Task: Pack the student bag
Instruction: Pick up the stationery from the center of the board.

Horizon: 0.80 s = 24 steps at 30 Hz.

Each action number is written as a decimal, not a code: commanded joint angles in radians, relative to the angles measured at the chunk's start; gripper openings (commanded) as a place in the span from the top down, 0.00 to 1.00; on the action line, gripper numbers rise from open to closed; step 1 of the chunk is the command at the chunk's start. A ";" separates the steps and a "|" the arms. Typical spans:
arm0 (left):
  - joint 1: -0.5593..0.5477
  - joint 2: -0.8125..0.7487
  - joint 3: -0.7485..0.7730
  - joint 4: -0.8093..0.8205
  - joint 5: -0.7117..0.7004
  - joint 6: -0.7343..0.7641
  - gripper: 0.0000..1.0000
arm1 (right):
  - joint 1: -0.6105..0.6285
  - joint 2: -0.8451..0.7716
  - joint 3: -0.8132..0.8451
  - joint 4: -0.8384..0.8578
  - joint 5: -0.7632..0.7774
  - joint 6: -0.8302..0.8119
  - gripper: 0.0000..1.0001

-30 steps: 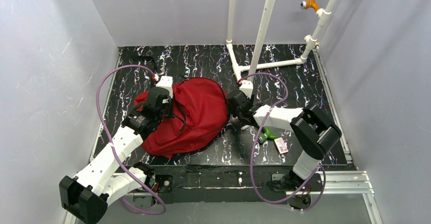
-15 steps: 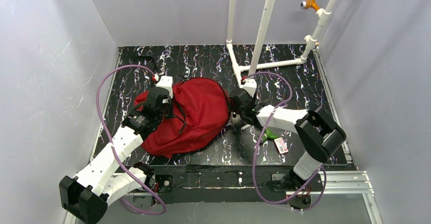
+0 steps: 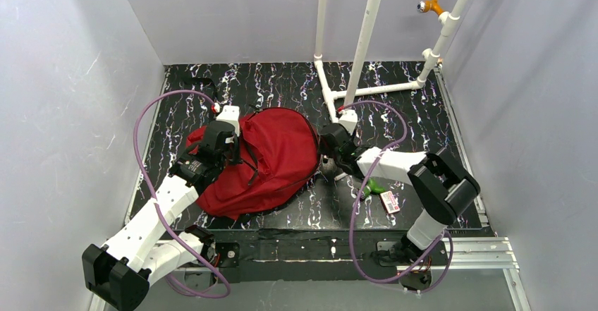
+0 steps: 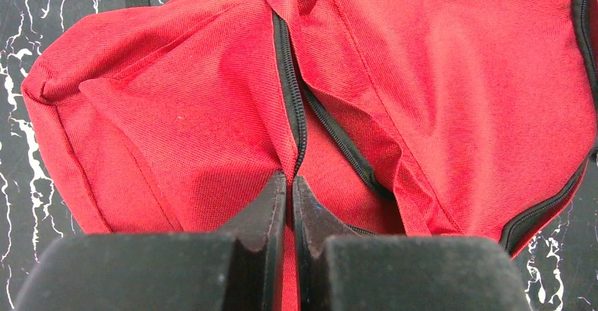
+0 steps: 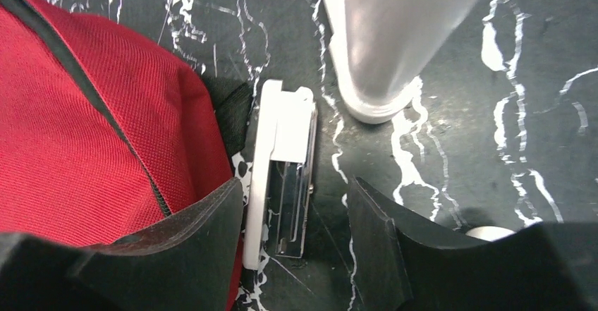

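Note:
The red student bag (image 3: 271,159) lies flat on the black marbled table, left of centre. My left gripper (image 3: 229,147) is on its left part. In the left wrist view it (image 4: 289,178) is shut on a fold of red fabric beside the black zipper (image 4: 289,92). My right gripper (image 3: 327,161) is at the bag's right edge. In the right wrist view it (image 5: 295,187) is open and low over a white and metal stapler (image 5: 282,170), which lies on the table between the fingers. The left finger touches the bag (image 5: 77,127).
A white pipe frame (image 3: 367,43) stands at the back right, and one post (image 5: 395,36) is just beyond the stapler. A green item (image 3: 372,186) and a pink tagged card (image 3: 390,201) lie under the right arm. A black strap (image 3: 201,82) lies at the back left.
My right gripper has shifted slightly right and nearer, lower beside the bag's right edge. The left arm and the bag have not moved.

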 commanded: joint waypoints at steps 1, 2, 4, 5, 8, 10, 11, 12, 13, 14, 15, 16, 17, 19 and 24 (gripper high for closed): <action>0.010 -0.013 0.009 -0.003 -0.026 0.004 1.00 | -0.003 0.073 0.060 0.071 -0.045 -0.005 0.36; 0.010 -0.012 0.009 -0.003 -0.025 0.004 1.00 | -0.003 0.086 0.067 0.076 -0.051 -0.004 0.36; 0.010 -0.009 0.011 -0.003 -0.022 0.005 1.00 | -0.003 0.110 0.084 0.072 -0.054 -0.002 0.36; 0.010 -0.007 0.012 -0.003 -0.021 0.006 1.00 | -0.003 0.122 0.091 0.068 -0.051 -0.001 0.36; 0.009 -0.011 0.009 -0.003 -0.024 0.005 1.00 | -0.003 0.161 0.111 0.045 -0.034 0.001 0.36; 0.010 -0.012 0.010 -0.003 -0.025 0.005 1.00 | -0.001 0.184 0.122 0.018 -0.023 0.000 0.38; 0.010 -0.014 0.010 -0.003 -0.023 0.005 1.00 | 0.001 0.190 0.124 0.011 -0.022 -0.001 0.40; 0.010 -0.014 0.010 -0.003 -0.023 0.005 1.00 | 0.005 0.190 0.119 0.006 -0.013 -0.001 0.43; 0.010 -0.015 0.010 -0.003 -0.023 0.005 1.00 | 0.010 0.185 0.111 0.005 -0.004 -0.001 0.44; 0.010 -0.017 0.010 -0.003 -0.023 0.006 1.00 | 0.013 0.177 0.100 0.006 0.002 -0.001 0.47; 0.010 -0.019 0.009 -0.003 -0.023 0.005 1.00 | 0.015 0.167 0.088 0.010 0.003 -0.002 0.49; 0.010 -0.022 0.008 -0.002 -0.024 0.005 1.00 | 0.017 0.146 0.071 0.015 0.000 -0.005 0.50; 0.010 -0.023 0.007 -0.001 -0.025 0.006 1.00 | 0.017 0.127 0.057 0.022 -0.002 -0.012 0.52; 0.010 -0.021 0.008 -0.001 -0.024 0.005 1.00 | 0.017 0.090 0.035 0.024 -0.003 -0.021 0.59; 0.009 -0.022 0.008 -0.002 -0.026 0.006 1.00 | 0.017 -0.027 -0.007 0.009 -0.012 -0.062 0.67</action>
